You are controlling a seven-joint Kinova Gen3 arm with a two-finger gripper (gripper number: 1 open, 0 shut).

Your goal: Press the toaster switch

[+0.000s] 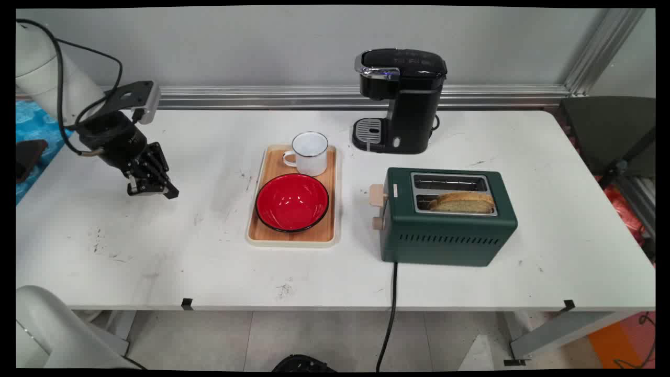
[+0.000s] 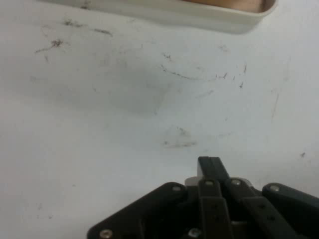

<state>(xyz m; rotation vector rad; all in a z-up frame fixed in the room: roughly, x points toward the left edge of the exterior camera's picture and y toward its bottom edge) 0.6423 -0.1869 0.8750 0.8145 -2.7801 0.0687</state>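
Main view: the tool (image 1: 157, 189) is seen over the left part of the white tabletop (image 1: 157, 251), tilted so that its tip is pointed down and toward the tray (image 1: 254, 209); it is held above bare surface, well apart from everything else. In the hand view the tool (image 2: 212, 167) is shown clenched, its two fingers pressed together with nothing between them, and only scuffed tabletop (image 2: 99, 124) and a corner of the tray's pale rim (image 2: 209, 20) are seen beyond it. The tray, wooden inside with a cream rim, is laid near the tabletop's middle with its long axis running from the near side toward the wall. A red bowl (image 1: 292, 202) is set in its nearer half and a white mug (image 1: 310, 153) in its farther half, the mug's handle turned to the left. A green toaster (image 1: 445, 230) is stood to the right of the tray, its long axis across the tabletop, with a slice of bread (image 1: 463, 201) lodged in the nearer slot. A black coffee machine (image 1: 400, 99) is placed behind it, near the wall.
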